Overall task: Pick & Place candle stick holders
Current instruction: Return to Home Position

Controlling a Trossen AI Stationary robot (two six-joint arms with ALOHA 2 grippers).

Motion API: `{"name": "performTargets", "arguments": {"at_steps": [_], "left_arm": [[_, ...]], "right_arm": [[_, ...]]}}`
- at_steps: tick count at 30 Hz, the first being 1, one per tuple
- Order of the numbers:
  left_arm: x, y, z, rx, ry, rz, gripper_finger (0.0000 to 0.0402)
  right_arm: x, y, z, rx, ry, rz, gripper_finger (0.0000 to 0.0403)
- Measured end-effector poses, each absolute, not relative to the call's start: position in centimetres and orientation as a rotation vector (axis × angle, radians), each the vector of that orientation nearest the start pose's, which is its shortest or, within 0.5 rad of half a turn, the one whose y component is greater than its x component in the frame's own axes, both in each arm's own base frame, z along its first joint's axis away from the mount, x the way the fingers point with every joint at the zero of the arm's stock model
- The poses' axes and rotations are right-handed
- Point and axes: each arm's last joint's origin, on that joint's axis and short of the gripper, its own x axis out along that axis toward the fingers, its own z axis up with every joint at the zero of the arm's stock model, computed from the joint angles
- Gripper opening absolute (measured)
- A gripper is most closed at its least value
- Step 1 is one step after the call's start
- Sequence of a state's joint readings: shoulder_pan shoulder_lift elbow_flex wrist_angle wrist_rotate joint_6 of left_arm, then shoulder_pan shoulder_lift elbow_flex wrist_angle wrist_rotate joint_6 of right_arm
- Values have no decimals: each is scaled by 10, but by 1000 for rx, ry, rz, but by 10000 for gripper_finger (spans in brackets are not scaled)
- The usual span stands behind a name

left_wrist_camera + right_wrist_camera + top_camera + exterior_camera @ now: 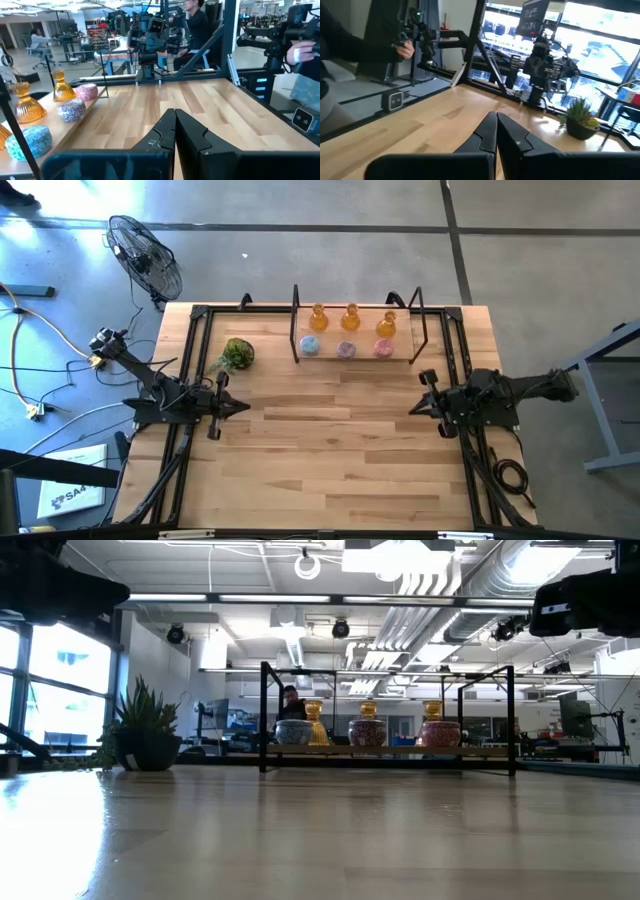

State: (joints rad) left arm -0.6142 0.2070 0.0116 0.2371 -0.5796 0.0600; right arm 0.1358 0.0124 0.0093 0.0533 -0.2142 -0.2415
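All six candle stick holders stand on the black-framed shelf (400, 752) at the far side of the wooden surface (330, 450), in two rows. At the back are three amber bottle-shaped ones (319, 317) (351, 317) (386, 325). In front of them are the short round ones: the pale blue one (309, 346) toward the left arm's side, the lilac one (346, 349) in the middle and the pink one (382, 348) toward the right arm's side. All stand upright and apart from one another. The left arm (175, 402) is held high over its edge of the surface, well away from the shelf. The left jaws are pressed together with nothing between them and point across the bare wood. The right arm (485, 400) mirrors it on the opposite edge, and the right jaws are likewise closed on nothing. A small green plant (237, 354) in a dark pot sits near the left arm, beside the shelf's left end. A fan (145, 255) stands on the floor beyond that corner. A person (197, 25) sits beyond the surface's right edge, behind the right arm.
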Motion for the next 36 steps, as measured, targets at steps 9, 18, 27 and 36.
{"name": "performTargets", "arguments": {"at_steps": [9, 18, 27, 36], "left_arm": [[103, -34, 173, 11, -39, -63, 0], [109, -13, 172, -55, -29, -8, 0], [110, 0, 160, -131, 89, 74, 0], [109, 2, 153, -96, 161, 108, 0]], "right_arm": [[98, 8, 170, -225, -67, 317, 0], [101, -1, 167, -215, -27, 261, 0], [101, -6, 167, -145, -17, 193, 0], [101, -6, 167, -78, -7, 188, 0]]}}
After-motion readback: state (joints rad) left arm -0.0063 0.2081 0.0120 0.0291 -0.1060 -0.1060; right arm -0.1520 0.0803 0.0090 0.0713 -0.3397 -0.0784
